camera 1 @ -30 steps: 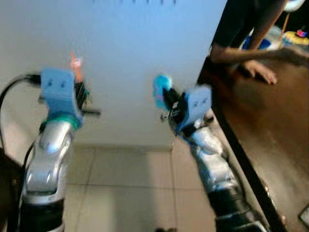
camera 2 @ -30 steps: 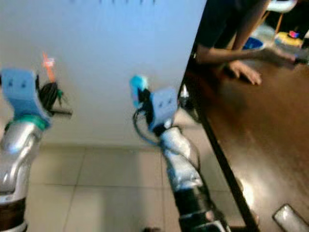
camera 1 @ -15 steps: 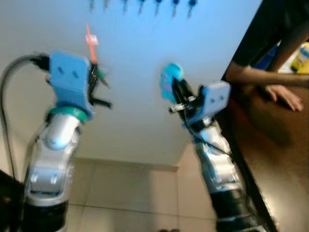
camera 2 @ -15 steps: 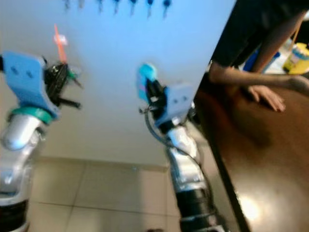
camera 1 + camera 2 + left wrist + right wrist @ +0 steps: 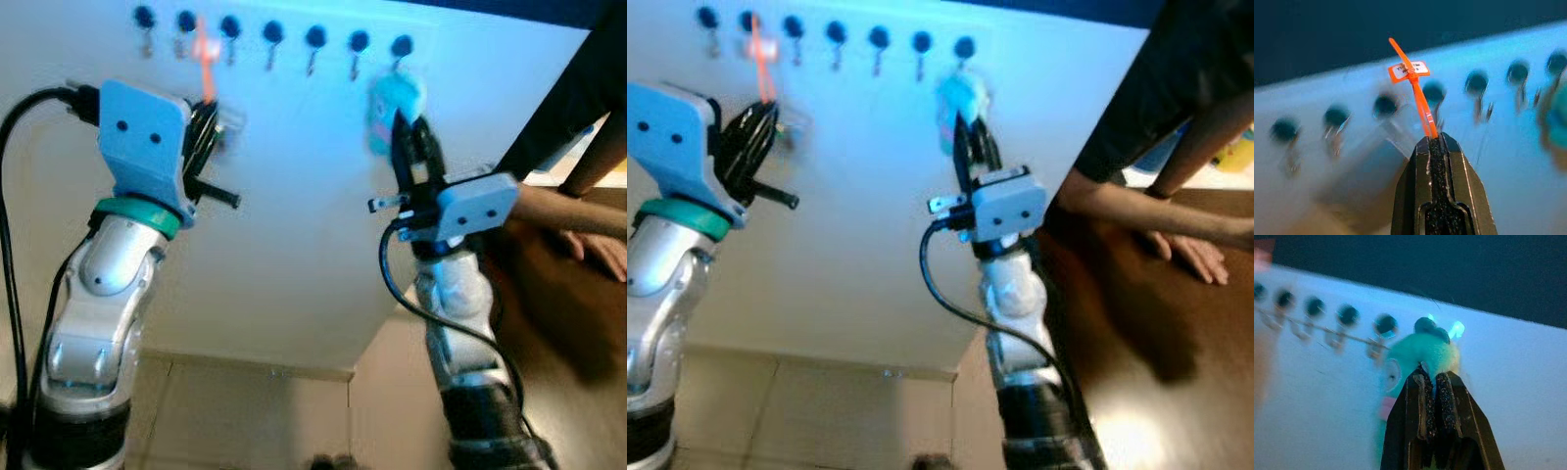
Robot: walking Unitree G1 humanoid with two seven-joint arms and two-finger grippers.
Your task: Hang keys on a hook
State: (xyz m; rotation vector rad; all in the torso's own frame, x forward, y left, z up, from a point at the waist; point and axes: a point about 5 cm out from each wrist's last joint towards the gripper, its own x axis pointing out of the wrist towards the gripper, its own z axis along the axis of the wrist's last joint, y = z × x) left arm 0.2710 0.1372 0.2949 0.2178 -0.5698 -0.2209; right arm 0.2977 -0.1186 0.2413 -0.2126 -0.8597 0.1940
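Here right pincer grips teal keychain near hooks, person's hand on table

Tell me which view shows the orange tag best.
The left wrist view: the orange tag stands sharp above the left gripper, its jaws shut on the strap, hooks behind. The eye views show it small and blurred against the hook row; the right wrist view catches a blur.
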